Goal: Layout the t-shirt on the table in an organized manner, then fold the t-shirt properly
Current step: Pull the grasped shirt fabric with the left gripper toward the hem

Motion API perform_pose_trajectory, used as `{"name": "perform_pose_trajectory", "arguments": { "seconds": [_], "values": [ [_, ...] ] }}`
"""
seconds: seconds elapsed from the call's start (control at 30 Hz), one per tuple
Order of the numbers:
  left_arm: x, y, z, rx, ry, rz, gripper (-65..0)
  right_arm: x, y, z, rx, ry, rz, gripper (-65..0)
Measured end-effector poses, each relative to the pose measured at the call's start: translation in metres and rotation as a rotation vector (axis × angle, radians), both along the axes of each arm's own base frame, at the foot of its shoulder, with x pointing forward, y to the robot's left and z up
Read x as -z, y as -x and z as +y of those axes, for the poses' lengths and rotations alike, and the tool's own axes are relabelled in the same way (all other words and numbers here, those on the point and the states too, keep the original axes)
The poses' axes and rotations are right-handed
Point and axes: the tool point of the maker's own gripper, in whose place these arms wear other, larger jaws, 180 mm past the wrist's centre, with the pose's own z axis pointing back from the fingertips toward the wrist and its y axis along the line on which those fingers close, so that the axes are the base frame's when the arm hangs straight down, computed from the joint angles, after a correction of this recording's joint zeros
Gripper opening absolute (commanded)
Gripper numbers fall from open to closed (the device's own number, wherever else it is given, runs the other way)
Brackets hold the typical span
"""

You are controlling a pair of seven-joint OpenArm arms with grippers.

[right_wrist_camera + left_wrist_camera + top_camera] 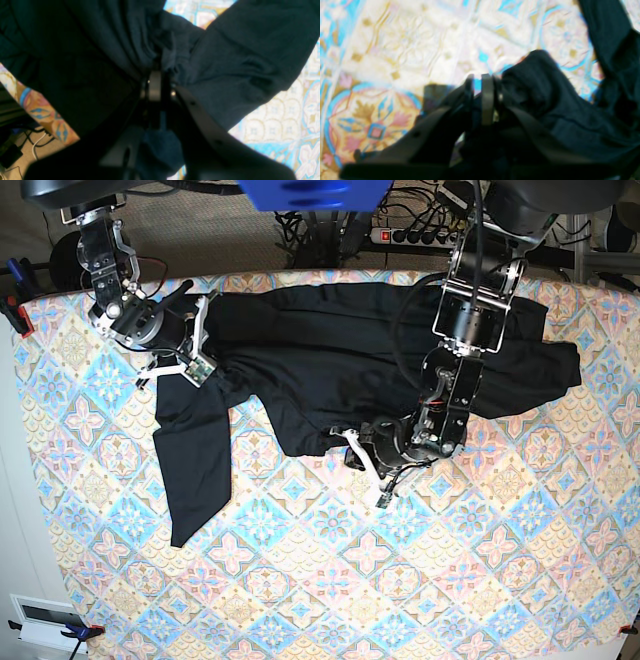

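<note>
Your left gripper (pixel 352 450) sits at the lower hem of the t-shirt (pixel 330 370), the cloth lying just to its side; its jaws stand a narrow gap apart and I cannot tell if they hold cloth. The shirt lies rumpled across the near half of the table (pixel 330 580), long axis left to right. Your right gripper (pixel 157 72) is closed on the t-shirt near the shoulder, its arm raised over the near corner

The t-shirt (pixel 330 370) is soft, thin black cloth, matt, with fine creases and loose folds. The table (pixel 300 580) wears a printed cloth in blue, pink and cream tiles, smooth and slightly wrinkled, with a faint sheen. The left gripper (pixel 480 95) and right gripper (pixel 157 85) look like dark matt plastic.
</note>
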Motion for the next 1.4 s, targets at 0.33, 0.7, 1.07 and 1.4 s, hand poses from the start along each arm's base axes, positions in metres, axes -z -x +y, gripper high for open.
{"name": "perform_pose_trajectory", "arguments": {
  "seconds": [0.33, 0.7, 1.07, 1.4],
  "values": [
    [0.021, 0.019, 0.008, 0.046, -0.065, 0.032, -39.5, 0.002, 0.001, -0.001, 0.002, 0.004, 0.006, -65.0],
    [0.034, 0.027, -0.012, 0.102, -0.054, 0.049, -34.6, 0.002, 0.001, 0.000, 0.000, 0.003, 0.008, -65.0],
    [0.035, 0.026, -0.038, 0.072, 0.011, 0.020, -33.8, 0.002, 0.001, 0.000, -0.002, 0.002, 0.008, -65.0],
    [0.036, 0.034, -0.067, 0.120, 0.032, 0.017, -53.4, 0.002, 0.001, 0.000, -0.001, 0.003, 0.006, -65.0]
  ]
}}
